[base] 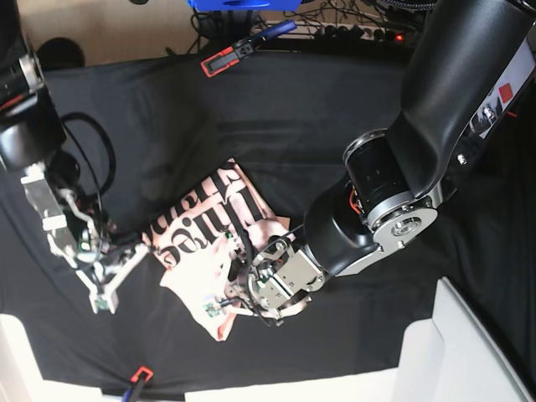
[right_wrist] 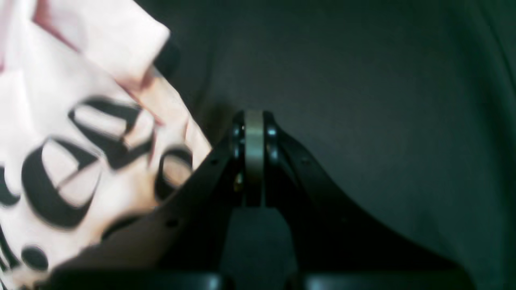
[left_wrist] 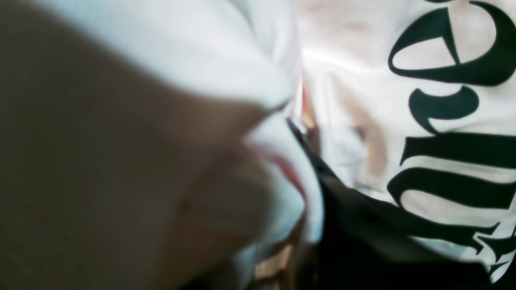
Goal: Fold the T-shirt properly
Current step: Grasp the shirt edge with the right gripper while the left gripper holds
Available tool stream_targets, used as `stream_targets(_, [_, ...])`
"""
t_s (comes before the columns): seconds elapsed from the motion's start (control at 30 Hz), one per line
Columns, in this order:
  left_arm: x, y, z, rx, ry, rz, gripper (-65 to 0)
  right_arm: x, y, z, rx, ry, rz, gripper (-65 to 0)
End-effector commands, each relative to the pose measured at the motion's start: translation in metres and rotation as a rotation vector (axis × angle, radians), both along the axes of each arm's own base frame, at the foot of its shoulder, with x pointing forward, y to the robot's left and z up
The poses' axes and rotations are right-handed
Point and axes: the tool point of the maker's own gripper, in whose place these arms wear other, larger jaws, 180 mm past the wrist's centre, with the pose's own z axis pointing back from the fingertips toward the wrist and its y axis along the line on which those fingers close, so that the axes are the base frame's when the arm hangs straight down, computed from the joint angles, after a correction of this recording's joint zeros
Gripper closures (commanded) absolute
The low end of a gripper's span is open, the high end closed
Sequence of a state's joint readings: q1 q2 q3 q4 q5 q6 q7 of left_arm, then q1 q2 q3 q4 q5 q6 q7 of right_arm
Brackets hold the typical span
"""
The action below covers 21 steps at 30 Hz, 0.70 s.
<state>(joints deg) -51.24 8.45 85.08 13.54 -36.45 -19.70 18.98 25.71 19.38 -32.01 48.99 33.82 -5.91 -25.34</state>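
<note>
The pale pink T-shirt (base: 201,226) lies crumpled and partly folded mid-table, its black lettering facing up. My left gripper (base: 239,293) sits at the shirt's near edge, shut on a bunch of cloth. In the left wrist view, blurred pink fabric fills the left and hides the fingers, and the printed T-shirt (left_wrist: 403,121) spreads to the right. My right gripper (right_wrist: 254,137) is shut with nothing in it, hovering over the black tablecloth just left of the T-shirt (right_wrist: 80,141). In the base view the right gripper (base: 134,249) sits beside the shirt's left edge.
A black tablecloth (base: 335,126) covers the table. A red and black tool (base: 226,57) and cables lie at the far edge. White boxes stand at the near right (base: 469,352) and near left (base: 17,352). A small red item (base: 138,374) lies at the front.
</note>
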Motion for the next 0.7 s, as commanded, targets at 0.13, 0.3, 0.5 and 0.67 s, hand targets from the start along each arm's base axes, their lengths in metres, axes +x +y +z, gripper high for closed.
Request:
stream_targets(0.13, [0.016, -0.012, 0.022, -0.029, -0.046, -0.013, 0.0, 0.018, -0.014, 0.003, -0.012, -0.017, -0.002, 0.0])
stream_targets(0.3, [0.02, -0.01, 0.023, -0.025, -0.064, 0.004, 0.0, 0.016, 0.006, -0.005, 0.02, -0.01, 0.027, 0.0])
stream_targets(0.5, [0.02, -0.01, 0.023, -0.025, -0.064, 0.004, 0.0, 0.014, 0.023, -0.009, 0.044, -0.003, 0.041, 0.0])
stream_targets(0.67, [0.023, -0.015, 0.027, -0.062, -0.089, -0.001, 0.0, -0.001, 0.024, -0.023, 0.047, 0.031, 0.041, 0.0])
